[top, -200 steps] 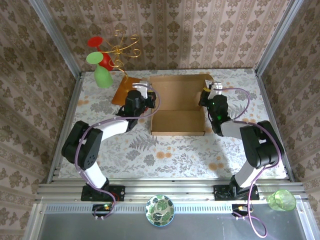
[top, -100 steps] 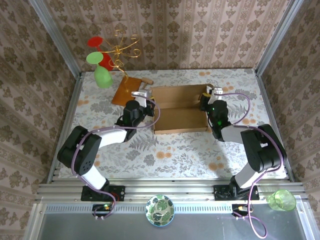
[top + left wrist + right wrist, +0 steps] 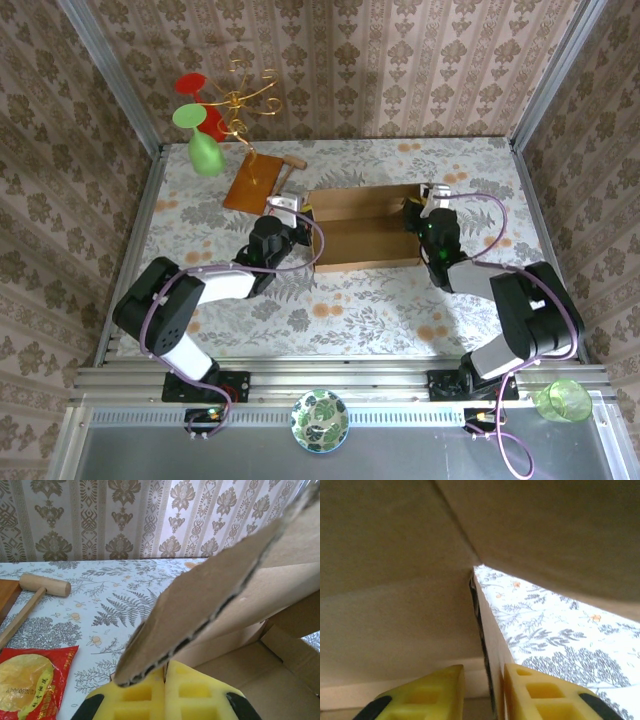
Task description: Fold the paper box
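The paper box [image 3: 365,225] of plain brown cardboard stands at the table's middle, its lid panel leaning forward over the tray. My left gripper [image 3: 300,216] is at the box's left end. In the left wrist view the yellow pads [image 3: 135,695] press together on the edge of a cardboard flap [image 3: 210,595], so the left gripper [image 3: 165,672] is shut on it. My right gripper [image 3: 418,206] is at the box's right end. In the right wrist view the right gripper [image 3: 483,680] has its jaws apart astride the box's side wall [image 3: 492,635], with a gap on the left.
A glossy wooden board [image 3: 253,182] and a wooden mallet [image 3: 290,161] lie behind the left gripper. A red packet [image 3: 30,680] lies beside it. A gold wire stand [image 3: 245,100] with green and red glasses [image 3: 205,150] is at the back left.
The lid has swung from standing raised to leaning forward over the tray. Both grippers moved nearer with it. The right jaws have parted.
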{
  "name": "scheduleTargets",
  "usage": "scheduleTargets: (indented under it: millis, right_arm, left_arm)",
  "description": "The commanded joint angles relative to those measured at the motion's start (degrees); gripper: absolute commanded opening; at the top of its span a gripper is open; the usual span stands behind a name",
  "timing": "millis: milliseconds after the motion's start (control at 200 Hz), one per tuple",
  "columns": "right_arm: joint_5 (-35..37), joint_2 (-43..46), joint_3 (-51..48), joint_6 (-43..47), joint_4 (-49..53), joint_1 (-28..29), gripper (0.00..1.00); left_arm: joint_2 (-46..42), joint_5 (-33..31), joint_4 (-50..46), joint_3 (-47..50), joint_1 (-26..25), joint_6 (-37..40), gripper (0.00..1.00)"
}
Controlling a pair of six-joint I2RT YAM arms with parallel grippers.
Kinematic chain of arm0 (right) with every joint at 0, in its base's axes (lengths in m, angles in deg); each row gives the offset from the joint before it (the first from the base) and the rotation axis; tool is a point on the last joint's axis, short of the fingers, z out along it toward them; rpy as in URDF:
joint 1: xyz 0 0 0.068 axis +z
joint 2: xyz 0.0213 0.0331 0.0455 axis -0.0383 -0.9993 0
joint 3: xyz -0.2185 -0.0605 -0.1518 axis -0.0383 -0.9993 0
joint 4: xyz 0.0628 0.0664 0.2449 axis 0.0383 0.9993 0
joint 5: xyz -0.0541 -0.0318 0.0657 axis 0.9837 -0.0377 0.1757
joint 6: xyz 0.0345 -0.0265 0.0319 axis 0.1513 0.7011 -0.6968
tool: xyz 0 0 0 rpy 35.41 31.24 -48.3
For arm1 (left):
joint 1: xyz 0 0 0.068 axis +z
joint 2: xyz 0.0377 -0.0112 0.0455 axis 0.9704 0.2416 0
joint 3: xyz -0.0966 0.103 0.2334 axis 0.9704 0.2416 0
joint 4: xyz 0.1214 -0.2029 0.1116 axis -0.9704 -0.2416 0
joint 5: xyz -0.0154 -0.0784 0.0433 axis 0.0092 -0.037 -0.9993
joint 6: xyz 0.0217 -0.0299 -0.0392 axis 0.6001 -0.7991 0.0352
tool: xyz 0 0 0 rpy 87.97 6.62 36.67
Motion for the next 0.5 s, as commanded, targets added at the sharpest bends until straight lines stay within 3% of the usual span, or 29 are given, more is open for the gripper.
scheduleTargets:
  millis: [0,280,495]
  right_arm:
    - [1.6,3.6,-0.8,-1.4,3.6,0.7,0.30]
    - [2.3,9.6,-0.3,-5.1,13.8,0.7,0.39]
    - [1.9,14.7,0.9,-11.0,24.2,0.7,0.53]
  left_arm:
    - [-1.6,-0.3,0.3,1.8,-1.2,0.4,0.00]
    - [0.0,-2.5,1.7,3.7,-3.3,-2.1,0.00]
    - [1.0,-4.2,1.9,3.8,-4.1,-3.3,0.00]
